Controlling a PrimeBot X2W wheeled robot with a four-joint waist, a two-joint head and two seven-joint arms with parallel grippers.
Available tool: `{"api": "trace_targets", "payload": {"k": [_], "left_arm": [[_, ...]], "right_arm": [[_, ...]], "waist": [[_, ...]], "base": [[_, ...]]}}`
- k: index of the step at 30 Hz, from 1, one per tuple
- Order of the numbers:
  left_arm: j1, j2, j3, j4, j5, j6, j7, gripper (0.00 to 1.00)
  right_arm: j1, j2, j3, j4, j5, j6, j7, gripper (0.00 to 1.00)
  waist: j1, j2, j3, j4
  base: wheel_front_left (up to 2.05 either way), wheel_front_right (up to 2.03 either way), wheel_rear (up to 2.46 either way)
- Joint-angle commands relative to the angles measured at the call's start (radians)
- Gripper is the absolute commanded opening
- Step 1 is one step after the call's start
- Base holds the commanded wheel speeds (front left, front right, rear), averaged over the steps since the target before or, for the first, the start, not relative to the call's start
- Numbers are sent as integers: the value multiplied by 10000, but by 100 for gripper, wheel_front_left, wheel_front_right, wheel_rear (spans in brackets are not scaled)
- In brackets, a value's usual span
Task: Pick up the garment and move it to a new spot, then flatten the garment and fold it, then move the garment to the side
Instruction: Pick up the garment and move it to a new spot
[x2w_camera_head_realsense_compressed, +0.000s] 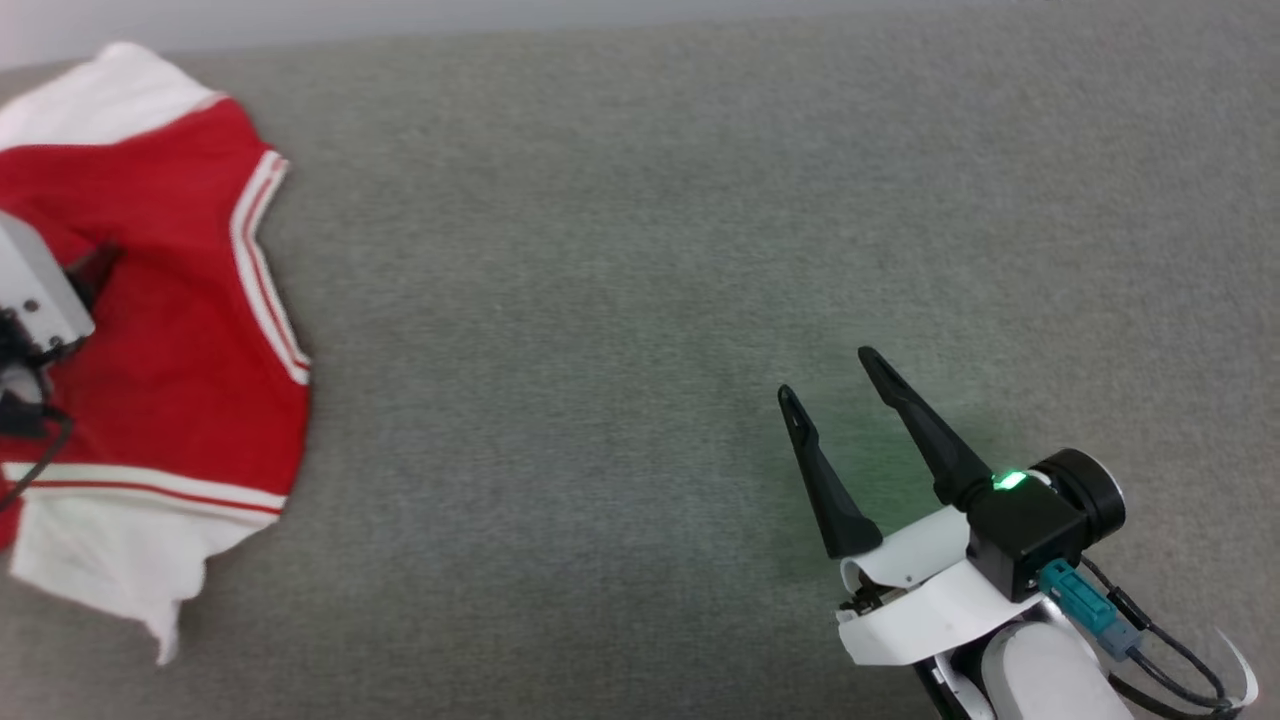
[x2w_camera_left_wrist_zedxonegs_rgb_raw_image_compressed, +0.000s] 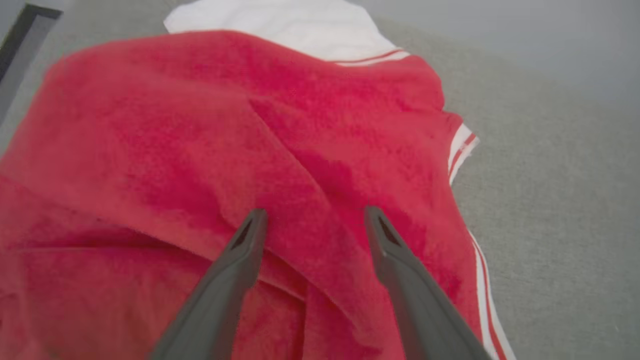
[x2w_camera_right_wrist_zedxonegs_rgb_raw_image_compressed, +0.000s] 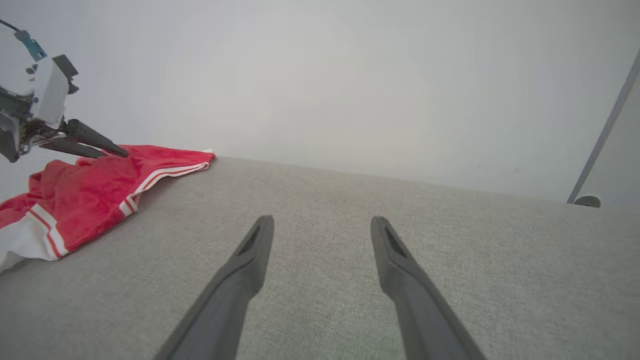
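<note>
1. The garment (x2w_camera_head_realsense_compressed: 170, 300) lies bunched at the left edge of the head view. Its red body is in the middle, with one white sleeve at the upper left and another at the lower left.
2. Its white bands striped in red run down its right border and across its lower part.
3. It rests on a grey fabric surface (x2w_camera_head_realsense_compressed: 650, 250) that takes up the rest of that view.
4. My left gripper (x2w_camera_left_wrist_zedxonegs_rgb_raw_image_compressed: 312, 215) is over the red cloth with its fingers spread wide. A raised fold of the knit runs between them, but they clamp nothing. I cannot tell whether the tips touch the cloth.
5. My right gripper (x2w_camera_head_realsense_compressed: 828, 375) is at the lower right of the head view, well apart from the garment. It is also spread wide and empty, with its fingers over bare grey fabric.
6. In my right wrist view the garment sits at the far left, with my left gripper's fingers at its top.
</note>
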Motion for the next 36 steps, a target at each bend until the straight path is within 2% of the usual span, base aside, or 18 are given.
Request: {"api": "trace_targets", "payload": {"k": [1, 7, 14, 17, 18, 20, 36], "left_arm": [[-77, 41, -23, 75, -143, -26, 121, 100], [-2, 87, -188, 867, -632, -25, 1486, 100], [298, -55, -398, 1503, -749, 1, 1861, 100], [566, -188, -675, 1238, -791, 2, 2032, 100], [682, -210, -759, 1131, -867, -4, 2173, 56], [838, -183, -796, 949, -1038, -6, 2104, 0], [559, 484, -1513, -86, -1289, -6, -313, 0]], "right_arm": [[-123, 16, 27, -20, -28, -10, -58, 100], [-157, 13, 89, -129, -120, -10, -53, 100], [-183, 11, 85, -287, -163, -10, 29, 100], [-158, 11, 60, -332, -186, -10, 73, 100], [-156, 11, 58, -344, -191, -10, 80, 100], [-132, 10, 33, -357, -179, -10, 85, 100], [109, 8, -170, -243, -9, -12, 41, 100]], "waist": [[1, -1, 403, -403], [1, -1, 567, -534], [1, -1, 760, -620], [1, -1, 770, -624], [1, -1, 771, -629], [1, -1, 728, -619], [1, -1, 69, -413]], "base": [[0, 0, 0], [0, 0, 0], [0, 0, 0], [0, 0, 0], [0, 0, 0], [0, 0, 0], [0, 0, 0]]}}
